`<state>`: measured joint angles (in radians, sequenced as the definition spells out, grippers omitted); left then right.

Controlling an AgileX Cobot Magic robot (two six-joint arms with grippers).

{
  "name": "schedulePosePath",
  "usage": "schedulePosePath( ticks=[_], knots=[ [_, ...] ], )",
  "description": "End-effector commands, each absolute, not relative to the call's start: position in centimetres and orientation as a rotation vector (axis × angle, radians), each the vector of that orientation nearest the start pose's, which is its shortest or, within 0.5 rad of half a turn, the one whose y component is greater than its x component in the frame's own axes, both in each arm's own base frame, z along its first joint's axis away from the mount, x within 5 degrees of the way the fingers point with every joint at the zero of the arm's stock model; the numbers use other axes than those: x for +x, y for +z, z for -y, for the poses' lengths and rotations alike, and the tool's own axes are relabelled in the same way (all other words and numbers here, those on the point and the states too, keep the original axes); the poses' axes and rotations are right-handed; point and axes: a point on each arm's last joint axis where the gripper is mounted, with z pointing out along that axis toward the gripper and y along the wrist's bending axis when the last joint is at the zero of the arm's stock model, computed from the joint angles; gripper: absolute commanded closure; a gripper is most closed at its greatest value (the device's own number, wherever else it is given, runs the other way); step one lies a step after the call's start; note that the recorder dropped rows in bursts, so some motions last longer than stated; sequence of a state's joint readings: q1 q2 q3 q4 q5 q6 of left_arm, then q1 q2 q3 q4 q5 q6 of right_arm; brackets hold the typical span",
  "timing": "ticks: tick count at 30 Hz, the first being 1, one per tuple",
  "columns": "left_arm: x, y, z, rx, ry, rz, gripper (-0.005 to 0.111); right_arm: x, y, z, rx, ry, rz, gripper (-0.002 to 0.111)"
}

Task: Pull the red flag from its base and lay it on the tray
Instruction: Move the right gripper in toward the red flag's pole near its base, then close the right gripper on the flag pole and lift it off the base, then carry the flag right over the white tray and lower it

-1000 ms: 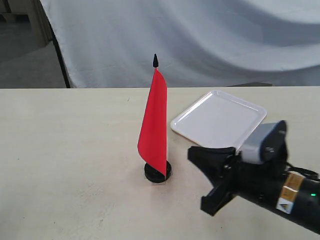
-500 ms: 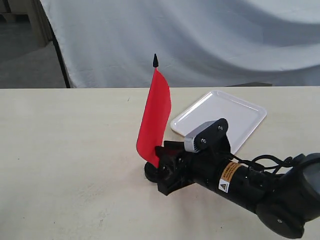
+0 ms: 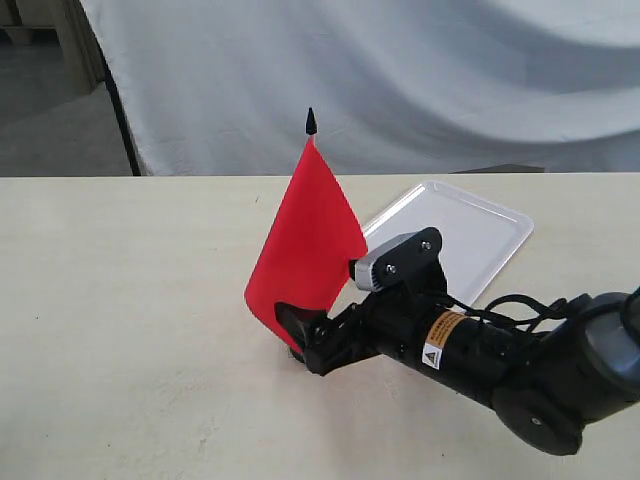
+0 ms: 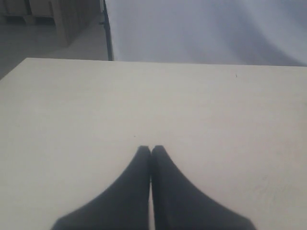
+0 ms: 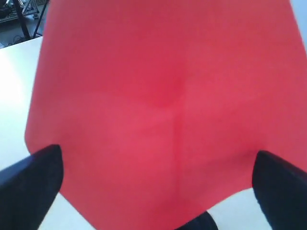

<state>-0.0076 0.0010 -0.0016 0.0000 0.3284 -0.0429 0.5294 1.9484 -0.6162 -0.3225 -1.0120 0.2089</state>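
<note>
Right tool (image 3: 305,340) is sitting low at the foot of the red flag (image 3: 310,240), with its jaws standing wide apart. In the right wrist view the two dark fingers (image 5: 33,177) are flanking the red cloth, one on each side, without pressing on it. The cloth is billowing out toward the side away from the tool's arm. The flag is standing upright, its pointed black tip (image 3: 311,121) rising above the cloth.

The base (image 5: 195,223) is showing only as a dark sliver under the cloth's lower edge. In the exterior view the tool is hiding it.

The tray (image 3: 500,215) is lying flat on the table (image 3: 130,300) behind the flag, on the arm's side. It is carrying nothing that I can see, and the arm's wrist is crossing in front of its near corner.

Left tool (image 4: 150,149) is hovering over bare table with its fingers pressed together, holding nothing. The flag is not appearing in its view.
</note>
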Motion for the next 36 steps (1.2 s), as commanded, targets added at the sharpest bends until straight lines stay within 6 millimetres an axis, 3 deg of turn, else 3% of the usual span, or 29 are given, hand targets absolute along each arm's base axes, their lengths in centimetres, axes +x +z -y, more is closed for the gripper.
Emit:
schedulePosePath(
  ticks=[1,5,8,10,12,13,20,26,31,36],
  knots=[
    [5.4,18.4,0.1,-0.022,-0.041,-1.809,0.107,28.4,11.1,-19.4,-0.642,0.627,-1.771,0.004],
    [5.4,18.4,0.1,-0.022,-0.041,-1.809,0.107,29.6,11.0,-20.0,-0.642,0.623,-1.761,0.009],
    [5.4,18.4,0.1,-0.022,-0.041,-1.809,0.107,29.9,11.0,-20.2,-0.640,0.624,-1.752,0.026],
    [5.4,18.4,0.1,-0.022,-0.041,-1.809,0.107,29.9,11.0,-20.2,-0.644,0.626,-1.749,0.049],
    [5.4,18.4,0.1,-0.022,-0.041,-1.809,0.107,29.8,10.9,-20.3,-0.670,0.630,-1.754,0.083],
    [5.4,18.4,0.1,-0.022,-0.041,-1.809,0.107,29.6,10.8,-20.4,-0.695,0.636,-1.761,0.106],
    [5.4,18.4,0.1,-0.022,-0.041,-1.809,0.107,29.4,11.5,-20.6,-0.710,0.672,-1.744,0.109],
    [5.4,18.4,0.1,-0.022,-0.041,-1.809,0.107,29.3,15.3,-20.3,-0.625,0.740,-1.698,0.109],
    [5.4,18.4,0.1,-0.022,-0.041,-1.809,0.107,31.0,18.3,-16.7,-0.257,0.761,-1.787,0.109],
    [5.4,18.4,0.1,-0.022,-0.041,-1.809,0.107,33.3,18.5,-11.0,0.082,0.700,-1.916,0.109]
  ],
)
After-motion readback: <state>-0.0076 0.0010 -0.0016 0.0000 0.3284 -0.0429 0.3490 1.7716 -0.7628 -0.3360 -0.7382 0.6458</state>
